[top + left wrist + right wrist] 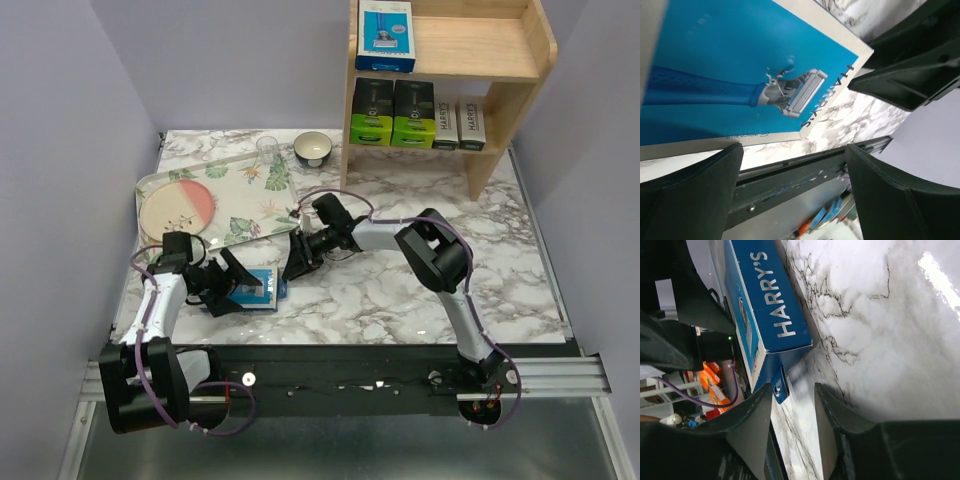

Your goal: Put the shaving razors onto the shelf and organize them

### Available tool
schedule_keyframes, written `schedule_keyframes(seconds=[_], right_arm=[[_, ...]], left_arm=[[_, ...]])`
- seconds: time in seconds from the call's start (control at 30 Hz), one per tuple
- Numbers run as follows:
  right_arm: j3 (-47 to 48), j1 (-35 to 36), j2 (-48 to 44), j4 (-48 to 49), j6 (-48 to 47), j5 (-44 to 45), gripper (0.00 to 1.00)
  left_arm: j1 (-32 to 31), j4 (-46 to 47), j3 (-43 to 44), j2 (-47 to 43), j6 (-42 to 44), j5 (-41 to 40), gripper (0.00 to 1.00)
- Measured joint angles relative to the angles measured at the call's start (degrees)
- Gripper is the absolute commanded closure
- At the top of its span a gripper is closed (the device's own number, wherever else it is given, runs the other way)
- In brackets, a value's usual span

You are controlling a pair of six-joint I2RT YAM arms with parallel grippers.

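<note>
1 pack (263, 289) is flanked by left gripper (236, 287) at 9 o'clock, jaws wide, empty, and right gripper (296, 266) at 2 o'clock, half-open, empty.

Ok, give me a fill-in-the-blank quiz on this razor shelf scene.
1. The shelf holds ___ blue razor pack on its top tier.
2. Its lower tier holds two black-and-green boxes and two ___ HARRY'S boxes.
3. Another blue pack lies on the marble ___ between the left hand and the right hand.
Missing: one; white; table.
</note>
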Motion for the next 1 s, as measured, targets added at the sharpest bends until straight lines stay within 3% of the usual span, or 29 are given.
schedule_keyframes(seconds=[0.2, 0.4, 0.43, 0.57, 0.73, 0.83, 1.0], right_arm=[[1.8, 0.1, 2.7, 0.9, 1.9, -2.6, 0.65], [2.7, 1.0, 4.3, 0.9, 2.6, -4.5, 0.87], [2.7, 1.1, 4.3, 0.9, 3.0, -4.6, 0.99], [0.7, 1.0, 3.0, 2.4, 4.9, -4.4, 0.99], [-13.9, -1.9, -5.7, 7.1, 11.8, -2.8, 0.99], [-19.8, -5.9, -11.4, 6.2, 12.3, -2.3, 0.99], [-32.7, -15.6, -27.7, 3.1, 13.1, -0.6, 0.99]], left_arm=[[5.5, 1.4, 0.0, 1.2, -2.2, -0.3, 0.07], [7.6, 3.6, 0.0, 2.1, -3.8, -0.6, 0.04], [7.8, 3.7, 0.0, 2.1, -4.0, -0.6, 0.03], [8.0, 4.6, -0.1, 2.0, -5.1, 0.4, 0.02], [6.4, 11.3, -0.7, 1.4, -9.3, 4.4, 0.02], [2.9, 13.9, -0.2, 1.5, -11.1, 5.5, 0.02], [-8.8, 22.3, 1.0, 3.6, -16.2, 6.8, 0.02]])
